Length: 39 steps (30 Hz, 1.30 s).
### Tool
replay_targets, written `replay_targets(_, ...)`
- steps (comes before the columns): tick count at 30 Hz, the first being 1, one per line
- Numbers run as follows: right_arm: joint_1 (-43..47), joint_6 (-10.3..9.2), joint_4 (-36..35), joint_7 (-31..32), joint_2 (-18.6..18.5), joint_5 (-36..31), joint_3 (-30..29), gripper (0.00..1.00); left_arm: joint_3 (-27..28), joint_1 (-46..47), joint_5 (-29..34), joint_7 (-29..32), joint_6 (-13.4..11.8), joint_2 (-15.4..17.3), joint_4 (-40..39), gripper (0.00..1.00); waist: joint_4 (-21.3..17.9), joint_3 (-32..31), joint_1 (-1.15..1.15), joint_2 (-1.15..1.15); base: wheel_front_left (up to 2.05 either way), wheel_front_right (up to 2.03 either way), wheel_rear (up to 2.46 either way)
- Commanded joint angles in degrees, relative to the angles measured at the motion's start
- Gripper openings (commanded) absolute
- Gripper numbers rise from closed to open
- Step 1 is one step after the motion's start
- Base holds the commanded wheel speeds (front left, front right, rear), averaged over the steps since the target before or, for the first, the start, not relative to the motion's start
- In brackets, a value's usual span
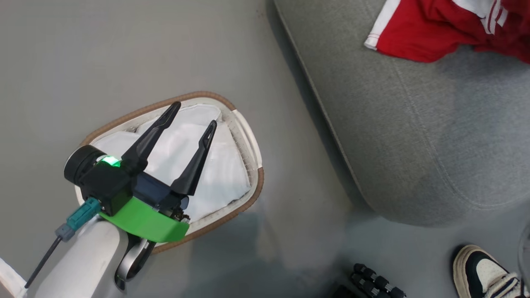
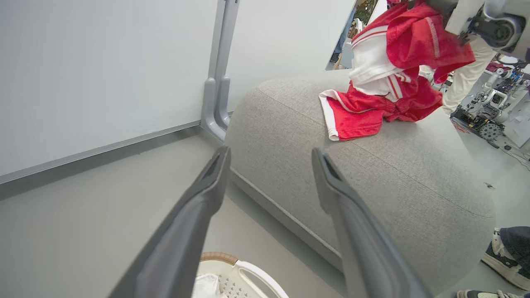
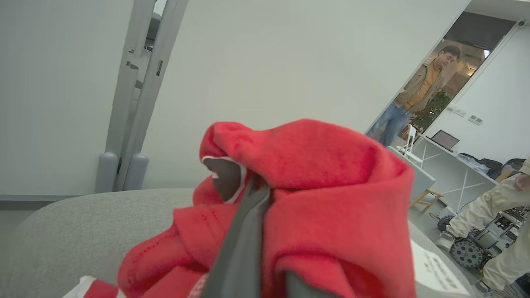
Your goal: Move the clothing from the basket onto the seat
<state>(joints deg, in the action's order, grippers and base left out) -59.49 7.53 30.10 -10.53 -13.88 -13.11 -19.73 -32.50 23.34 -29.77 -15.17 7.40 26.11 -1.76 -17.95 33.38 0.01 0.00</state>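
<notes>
the right tool [image 3: 256, 194] is clamped shut on the clothing [image 1: 418, 37], holding its top up while the rest lies on the seat [image 1: 414, 136]. the left tool [image 1: 194, 113] hangs wide open and empty over the basket [image 1: 259, 182], where i can make out a white liner [image 1: 223, 174]. this looks like the drop-off: next, let go and lift clear.

The grey floor [image 1: 124, 49] carries the basket [image 1: 247, 131] at seven o'clock in the head view, the light grey seat [image 1: 414, 124] at two o'clock and a sneaker [image 1: 480, 273] at five o'clock. Red-and-white clothing [image 1: 422, 37] lies on the seat's top near one o'clock.
</notes>
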Motion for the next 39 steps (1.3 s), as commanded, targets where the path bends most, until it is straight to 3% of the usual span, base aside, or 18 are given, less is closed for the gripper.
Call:
replay_targets(1,1.1,-0.09,0.3,-0.4,0.9,-0.5,-2.5,0.0,0.1,1.2,-0.5,0.0,0.2,0.4,0.0,1.0,4.5,4.5,-0.01,0.0,0.0,0.0,0.0)
replay_targets(4,4.9,-0.09,1.6,-1.7,3.5,-4.0,-7.8,0.0,0.2,0.9,-0.8,0.0,0.2,0.6,0.3,1.0,4.8,4.5,-0.01,0.0,0.0,0.0,0.0)
replay_targets(5,5.3,-0.08,1.6,-2.0,4.7,-4.2,-9.8,0.38,0.2,0.7,-0.9,0.0,0.2,0.7,0.5,1.0,4.7,4.4,-0.01,0.0,0.0,0.0,0.0)
replay_targets(6,6.2,-0.08,1.7,-2.6,5.9,-4.8,-12.4,1.0,0.1,0.6,-0.9,0.0,0.2,0.7,0.5,1.0,4.7,4.2,-0.01,0.0,0.0,0.0,0.0)
replay_targets(10,10.6,-0.08,2.8,-4.3,8.5,-6.6,-16.3,1.0,0.3,0.1,-0.9,0.0,0.2,0.2,1.4,1.0,4.7,2.6,-0.01,0.0,0.0,0.0,0.0)
replay_targets(14,14.9,-0.08,0.5,-4.7,9.9,-4.9,-15.2,1.0,0.6,-0.5,-1.0,0.0,0.2,-0.9,2.5,1.0,4.7,0.3,-0.01,0.0,0.0,0.0,0.0)
replay_targets(26,33.0,-0.08,-7.9,-4.7,10.9,2.6,0.7,1.0,5.0,-4.4,-0.3,0.1,0.2,-6.4,8.4,1.0,7.8,-8.8,-0.01,0.0,0.0,0.0,0.0)
replay_targets(39,31.7,-0.08,-9.4,-4.6,10.8,13.6,18.6,1.0,19.7,-7.1,3.7,0.0,0.2,-12.1,17.9,1.0,15.4,-14.5,-0.01,0.0,0.0,0.0,0.0)
